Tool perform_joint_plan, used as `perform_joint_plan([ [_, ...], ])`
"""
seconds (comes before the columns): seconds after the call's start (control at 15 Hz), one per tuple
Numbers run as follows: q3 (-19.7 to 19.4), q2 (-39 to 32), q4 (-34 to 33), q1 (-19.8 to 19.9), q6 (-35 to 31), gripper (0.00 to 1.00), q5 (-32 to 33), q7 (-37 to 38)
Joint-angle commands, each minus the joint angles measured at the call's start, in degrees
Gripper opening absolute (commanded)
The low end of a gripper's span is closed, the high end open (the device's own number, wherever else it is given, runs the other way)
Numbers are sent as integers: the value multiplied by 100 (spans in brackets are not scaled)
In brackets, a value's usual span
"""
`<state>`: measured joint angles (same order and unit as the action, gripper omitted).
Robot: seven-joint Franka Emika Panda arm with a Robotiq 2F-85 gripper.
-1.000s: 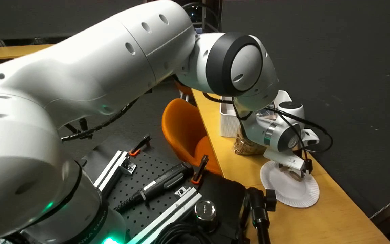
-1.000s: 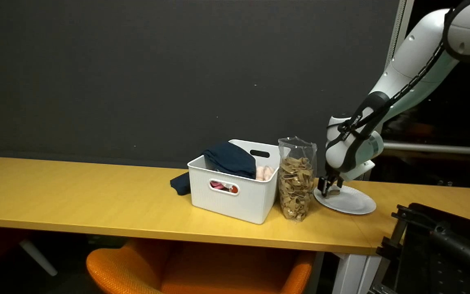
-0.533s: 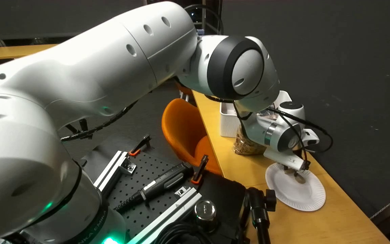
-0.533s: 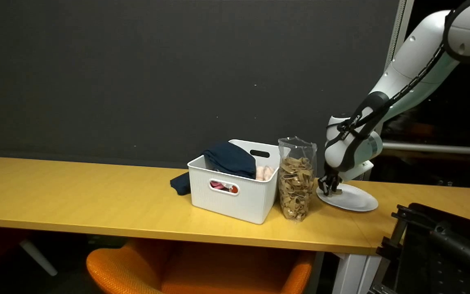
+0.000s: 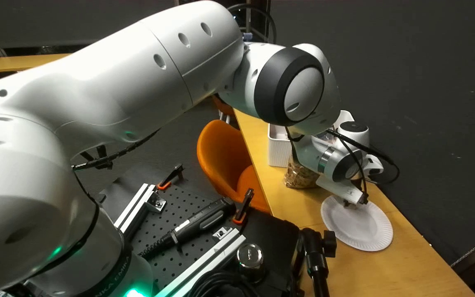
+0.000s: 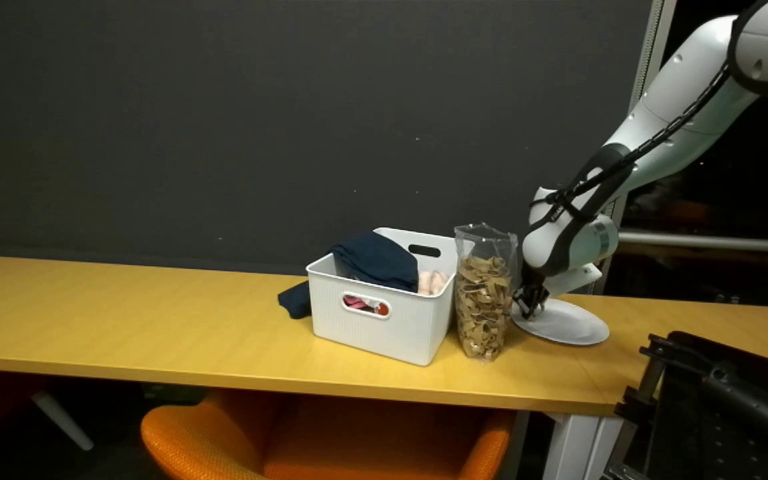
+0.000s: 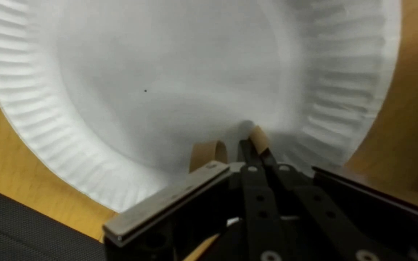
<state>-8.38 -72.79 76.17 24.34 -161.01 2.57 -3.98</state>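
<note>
Fingers (image 7: 255, 181) pressed together over a white plate (image 7: 129, 65), a tan curl (image 7: 202, 154) beside them, I cannot tell whether they pinch the brown strip (image 7: 259, 138) at their tips.

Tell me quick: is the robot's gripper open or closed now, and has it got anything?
Gripper: closed, with a tan strip at its tip; whether the strip is actually pinched cannot be told.
</note>
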Motion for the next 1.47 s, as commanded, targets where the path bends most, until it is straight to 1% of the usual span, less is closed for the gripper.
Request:
perform_joint_plan([
  [0.0,358,306,325,160,-130,0,-180,-292],
  [0.07,463,427,449,215,-171,0,-102,-272],
  [0.2,526,587,608,235,-210,0,-82,-276],
  [0.27,493,656,672,200,-226,0,-185,-363],
  [0.47,467,877,912,194,-211,0,-175,-397],
  [0.93,319,1037,1327,243,-222,0,-155,-433],
  [1.27,188,956,1335,275,-205,0,-161,-362],
  [1.33,175,944,1323,277,-194,18,-161,-355],
  [1.4,150,912,1280,276,-178,28,-156,-349],
])
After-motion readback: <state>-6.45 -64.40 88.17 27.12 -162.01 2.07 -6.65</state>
